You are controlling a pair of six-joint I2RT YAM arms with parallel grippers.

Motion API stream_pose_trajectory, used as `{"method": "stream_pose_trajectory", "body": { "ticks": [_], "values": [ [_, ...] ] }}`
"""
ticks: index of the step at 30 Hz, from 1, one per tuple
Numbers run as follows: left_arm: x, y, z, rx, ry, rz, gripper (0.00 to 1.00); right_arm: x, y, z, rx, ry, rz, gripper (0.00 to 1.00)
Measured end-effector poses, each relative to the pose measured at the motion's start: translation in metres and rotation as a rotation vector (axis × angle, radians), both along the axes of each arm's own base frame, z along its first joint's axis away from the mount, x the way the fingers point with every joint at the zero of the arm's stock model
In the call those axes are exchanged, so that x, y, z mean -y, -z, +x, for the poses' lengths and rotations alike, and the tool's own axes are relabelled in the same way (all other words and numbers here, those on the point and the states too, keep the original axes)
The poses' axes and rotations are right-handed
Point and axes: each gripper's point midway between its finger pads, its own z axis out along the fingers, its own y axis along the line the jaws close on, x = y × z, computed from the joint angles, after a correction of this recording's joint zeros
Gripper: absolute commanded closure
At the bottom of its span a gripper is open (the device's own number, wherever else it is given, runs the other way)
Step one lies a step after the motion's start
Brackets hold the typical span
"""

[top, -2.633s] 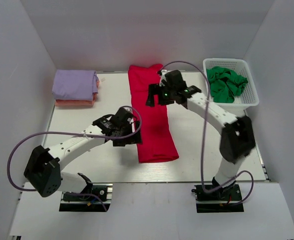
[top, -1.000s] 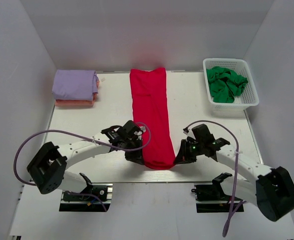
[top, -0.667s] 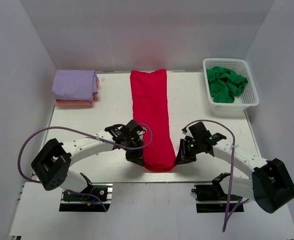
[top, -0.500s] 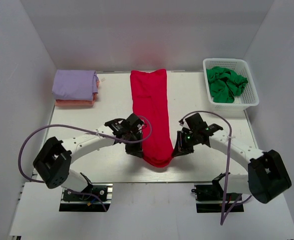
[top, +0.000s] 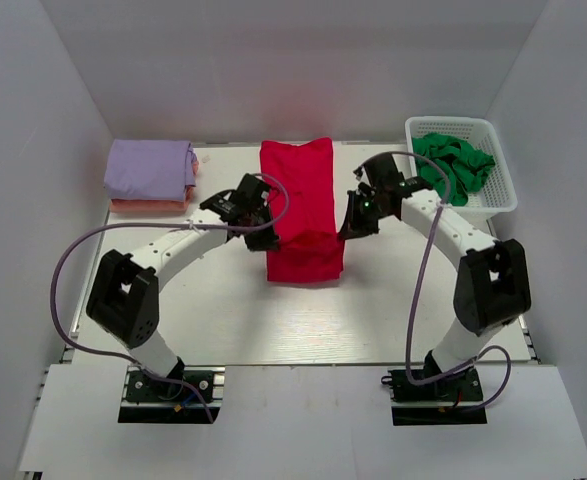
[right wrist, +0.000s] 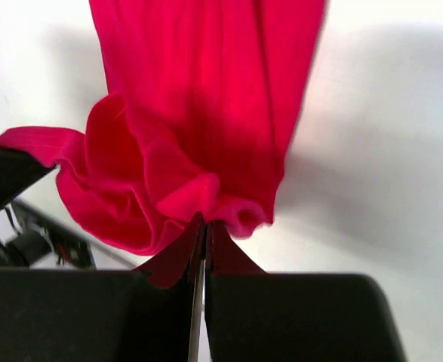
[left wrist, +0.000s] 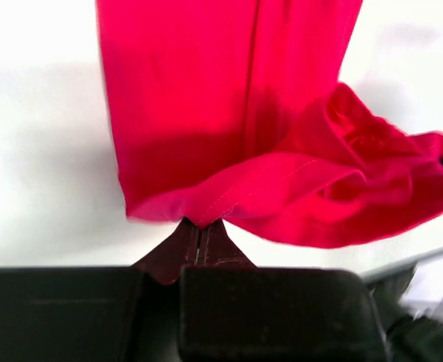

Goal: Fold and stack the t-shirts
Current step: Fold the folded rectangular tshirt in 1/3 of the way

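On the counter [top: 173,300], the middle t-shirt [top: 298,190] lies lengthwise from the back edge toward the front. Its near end is lifted and doubled back over itself, with the left hand [top: 261,234] closed on the near left corner and the right hand [top: 351,224] closed on the near right corner, one on either side of the cloth. At the back left corner the upper folded t-shirt [top: 148,165] sits on the lower folded t-shirt [top: 148,206], well apart from the middle one; at the back right the basket [top: 473,208] stands by the counter's right edge, with the crumpled t-shirt [top: 453,165] inside it.
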Motion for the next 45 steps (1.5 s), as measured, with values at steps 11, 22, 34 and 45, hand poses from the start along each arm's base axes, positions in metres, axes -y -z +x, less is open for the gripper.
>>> {"method": "stream_pose_trajectory", "body": {
  "ticks": [11,22,34,45],
  "values": [
    [-0.01,-0.013,0.096,0.124,-0.082,-0.028,1.0,-0.016,-0.016,0.089,0.091,-0.018,0.034,1.0],
    [-0.023,0.017,0.132,0.099,-0.09,-0.045,1.0,-0.025,0.008,0.137,0.091,-0.029,0.051,1.0],
    [-0.022,0.044,0.184,0.15,-0.099,-0.057,0.0,-0.021,0.044,0.2,0.094,0.055,0.082,0.4],
    [-0.06,-0.003,0.245,0.278,-0.148,-0.044,0.0,0.007,0.012,0.196,0.205,0.076,0.086,0.1]
  ]
}}
